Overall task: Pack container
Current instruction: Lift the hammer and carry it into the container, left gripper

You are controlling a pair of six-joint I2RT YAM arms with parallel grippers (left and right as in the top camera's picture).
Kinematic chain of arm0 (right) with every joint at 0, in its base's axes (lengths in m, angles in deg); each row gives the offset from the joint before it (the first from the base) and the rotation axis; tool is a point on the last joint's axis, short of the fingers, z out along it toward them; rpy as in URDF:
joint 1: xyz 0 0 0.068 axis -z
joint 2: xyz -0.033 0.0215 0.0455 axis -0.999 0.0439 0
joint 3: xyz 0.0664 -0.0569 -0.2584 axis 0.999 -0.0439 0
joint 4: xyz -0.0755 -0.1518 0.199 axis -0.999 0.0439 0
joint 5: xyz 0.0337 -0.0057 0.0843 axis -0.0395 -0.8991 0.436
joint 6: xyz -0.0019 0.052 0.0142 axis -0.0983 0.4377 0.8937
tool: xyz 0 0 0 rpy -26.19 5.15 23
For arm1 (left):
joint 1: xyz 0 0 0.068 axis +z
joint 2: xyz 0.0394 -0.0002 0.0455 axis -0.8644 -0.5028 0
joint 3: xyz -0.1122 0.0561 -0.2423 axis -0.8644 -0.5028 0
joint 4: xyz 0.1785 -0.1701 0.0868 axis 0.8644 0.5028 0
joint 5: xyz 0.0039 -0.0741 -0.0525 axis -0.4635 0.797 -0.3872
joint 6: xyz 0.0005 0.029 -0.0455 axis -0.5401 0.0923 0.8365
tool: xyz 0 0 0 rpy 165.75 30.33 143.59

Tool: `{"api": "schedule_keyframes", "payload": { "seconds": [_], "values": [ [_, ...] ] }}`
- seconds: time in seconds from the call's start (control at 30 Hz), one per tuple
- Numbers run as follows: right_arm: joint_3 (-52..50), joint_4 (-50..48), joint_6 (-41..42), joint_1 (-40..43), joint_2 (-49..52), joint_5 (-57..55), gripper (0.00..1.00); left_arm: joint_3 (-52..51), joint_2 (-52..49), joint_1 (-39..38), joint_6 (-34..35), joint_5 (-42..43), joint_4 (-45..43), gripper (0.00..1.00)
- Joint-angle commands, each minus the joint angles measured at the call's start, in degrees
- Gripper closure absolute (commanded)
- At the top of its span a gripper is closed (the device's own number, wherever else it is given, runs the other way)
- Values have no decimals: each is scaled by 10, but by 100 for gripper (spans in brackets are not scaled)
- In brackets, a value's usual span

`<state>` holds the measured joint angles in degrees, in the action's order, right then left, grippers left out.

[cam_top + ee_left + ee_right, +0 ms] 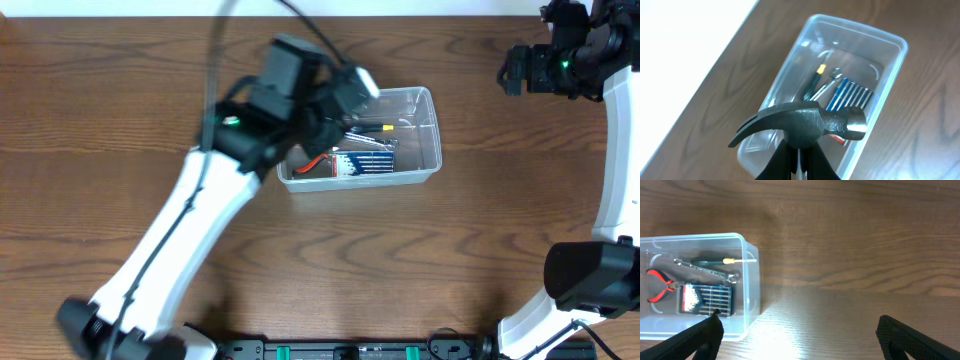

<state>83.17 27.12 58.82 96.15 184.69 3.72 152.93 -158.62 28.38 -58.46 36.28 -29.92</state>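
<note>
The clear plastic container point(425, 170) sits mid-table; it also shows in the left wrist view point(890, 75) and the right wrist view point(747, 280). Inside lie red-handled pliers point(660, 287), a wrench point(705, 270), a yellow-tipped screwdriver point(720, 260) and a blue bit set point(707, 300). My left gripper point(799, 162) is shut on a hammer point(800, 122), holding its dark head above the container's near end. My right gripper point(800, 335) is open and empty, high at the far right, away from the container.
The brown wooden table point(480, 270) surrounds the container. A white surface lies past the table's far edge point(685, 45). The left arm point(190, 230) reaches diagonally across the table's left half.
</note>
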Motion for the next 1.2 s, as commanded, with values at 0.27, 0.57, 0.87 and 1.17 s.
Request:
{"api": "schedule_keyframes", "payload": {
  "seconds": [0.27,0.57,0.87,1.17],
  "values": [
    [0,9,12,-1,5,-2,1,3,-193,-43,-134,-2,-80,94],
    [0,29,-9,-1,5,-28,1,3,-275,-7,-111,-2,-75,94],
    [0,29,-9,-1,5,-32,1,3,-283,1,-106,-2,-60,91],
    [0,29,-9,-1,5,-27,1,3,-263,1,-41,-3,-52,2]
  ]
}}
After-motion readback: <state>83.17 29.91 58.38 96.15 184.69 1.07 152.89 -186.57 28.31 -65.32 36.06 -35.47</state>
